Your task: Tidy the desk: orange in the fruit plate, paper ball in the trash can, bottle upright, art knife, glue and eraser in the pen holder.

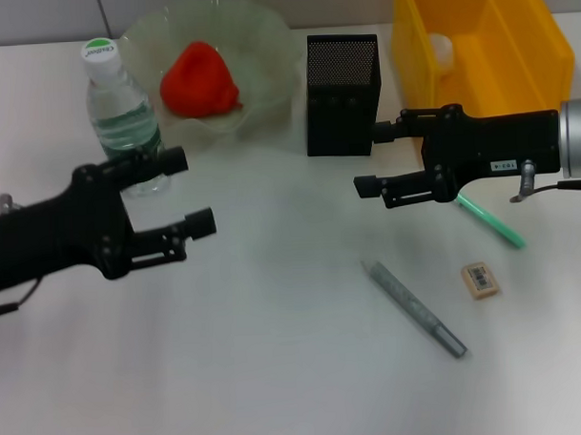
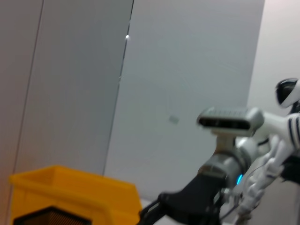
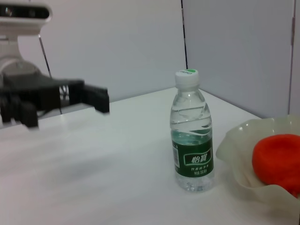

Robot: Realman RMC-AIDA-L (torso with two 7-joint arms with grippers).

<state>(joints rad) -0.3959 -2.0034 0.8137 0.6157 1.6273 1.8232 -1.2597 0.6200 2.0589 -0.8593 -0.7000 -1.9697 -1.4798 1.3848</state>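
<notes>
Both grippers hang spread and empty over the desk (image 1: 277, 390) in the head view: the left gripper (image 1: 187, 191) just in front of the bottle (image 1: 123, 114), the right gripper (image 1: 374, 160) beside the pen holder (image 1: 342, 93), on the side nearer the yellow trash can (image 1: 485, 44). I take the pen holder as my landmark. The bottle already stands upright well to its left, past the fruit plate (image 1: 256, 37) with the orange (image 1: 200, 79) in it. A white lump in the trash can looks like the paper ball (image 1: 439, 48). In front and to the right of the holder lie the grey art knife (image 1: 414, 309), the green glue stick (image 1: 491, 220) and the small eraser (image 1: 480, 279), flat and apart. I judge all three light; the knife and glue are stiff, slim and likely slick, best pinched across mid-length, and the eraser across its short sides.

Left wrist view: only the trash can's rim, the holder's mesh top and the right arm against a plain grey wall.

Right wrist view: the bottle is part-filled, so I judge it bottom-heavy. The tabletop is smooth, white and glossy, so I'd expect things to slide.
</notes>
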